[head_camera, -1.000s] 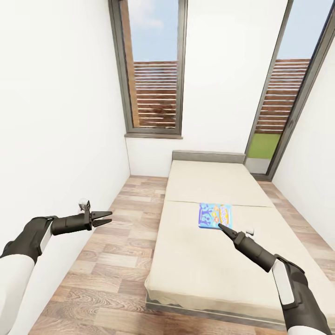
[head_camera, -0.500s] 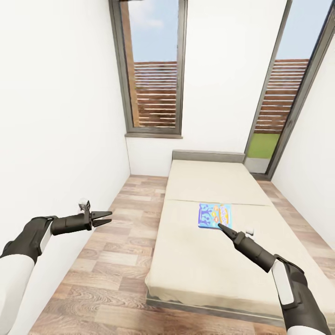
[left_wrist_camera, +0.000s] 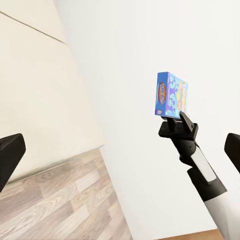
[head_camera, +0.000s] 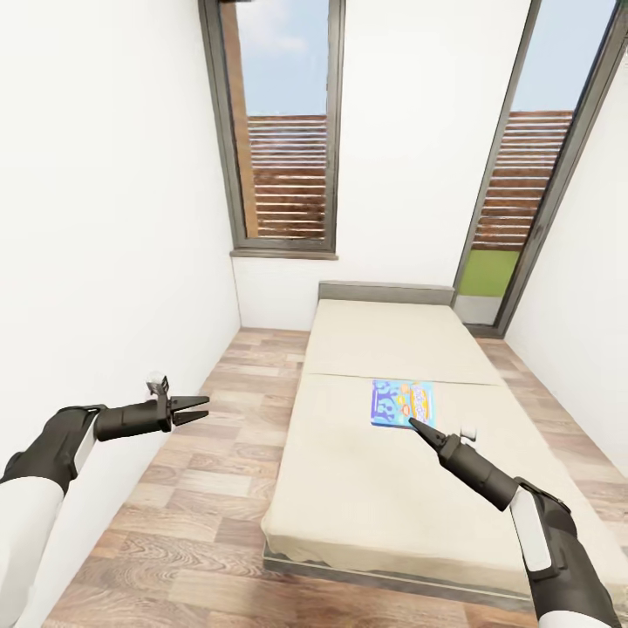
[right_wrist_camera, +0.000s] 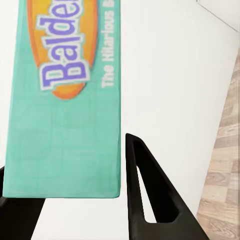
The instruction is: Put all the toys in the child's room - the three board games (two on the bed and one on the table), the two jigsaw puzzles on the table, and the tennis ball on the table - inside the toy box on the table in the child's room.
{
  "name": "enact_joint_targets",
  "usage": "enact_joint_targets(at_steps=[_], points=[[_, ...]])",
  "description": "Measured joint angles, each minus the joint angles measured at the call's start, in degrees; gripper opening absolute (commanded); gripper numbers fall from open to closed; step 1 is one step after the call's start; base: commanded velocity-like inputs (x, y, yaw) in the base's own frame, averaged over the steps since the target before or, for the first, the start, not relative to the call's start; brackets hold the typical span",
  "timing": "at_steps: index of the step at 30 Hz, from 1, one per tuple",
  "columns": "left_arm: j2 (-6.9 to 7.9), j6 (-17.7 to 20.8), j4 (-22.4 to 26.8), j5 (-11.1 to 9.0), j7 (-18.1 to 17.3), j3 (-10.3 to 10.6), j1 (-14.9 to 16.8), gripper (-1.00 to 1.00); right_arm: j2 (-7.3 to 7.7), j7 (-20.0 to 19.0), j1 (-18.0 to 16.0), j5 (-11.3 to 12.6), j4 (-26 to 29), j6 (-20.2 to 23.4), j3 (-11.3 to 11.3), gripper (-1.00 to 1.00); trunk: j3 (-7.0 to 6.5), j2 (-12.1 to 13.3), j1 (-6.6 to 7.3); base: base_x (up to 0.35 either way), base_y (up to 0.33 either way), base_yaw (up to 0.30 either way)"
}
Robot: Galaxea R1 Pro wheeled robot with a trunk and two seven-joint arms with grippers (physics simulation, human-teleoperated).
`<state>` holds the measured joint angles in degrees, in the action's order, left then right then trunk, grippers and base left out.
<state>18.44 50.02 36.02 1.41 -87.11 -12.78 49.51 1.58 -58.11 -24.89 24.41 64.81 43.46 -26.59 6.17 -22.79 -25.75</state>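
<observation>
Stretching from the window wall toward the robot, the bed (head_camera: 392,453) lies below the small blue board game (head_camera: 403,404), the only toy in sight here. Holding it up, the right gripper (head_camera: 417,427) sits at the box's near edge with its jaws closed on that edge, apparently to carry it. Out over the floor, the left gripper (head_camera: 199,406) is spread wide and empty, likely kept clear.

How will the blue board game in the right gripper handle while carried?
Blue board game looks like a thin flat box: probably stiff and light. It is held up above the bed, so the mattress doesn't bear it. Its printed faces look smooth, so the right gripper might slip.
</observation>
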Motion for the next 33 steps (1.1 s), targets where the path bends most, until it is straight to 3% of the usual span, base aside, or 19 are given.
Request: enact_joint_targets(at_steps=[7,28,33], points=[[0.08,0.0,0.0,-0.1,0.0,0.0,0.0,1.00,0.00,-0.6,0.0,0.0,-0.1,0.0,0.0,-1.00,0.00,0.0,0.01,0.024,-0.232,0.000],[0.19,0.0,0.0,-0.1,-0.1,0.0,0.0,1.00,0.01,-1.1,0.0,0.0,-1.2,0.0,-2.3,-1.00,0.00,0.0,0.00,0.041,0.013,0.000],[0.19,0.0,0.0,-0.1,-0.1,0.0,0.0,1.00,-0.01,-1.1,0.0,0.0,-1.2,0.0,-2.4,-1.00,-0.01,0.0,0.00,0.001,-0.152,0.000]])
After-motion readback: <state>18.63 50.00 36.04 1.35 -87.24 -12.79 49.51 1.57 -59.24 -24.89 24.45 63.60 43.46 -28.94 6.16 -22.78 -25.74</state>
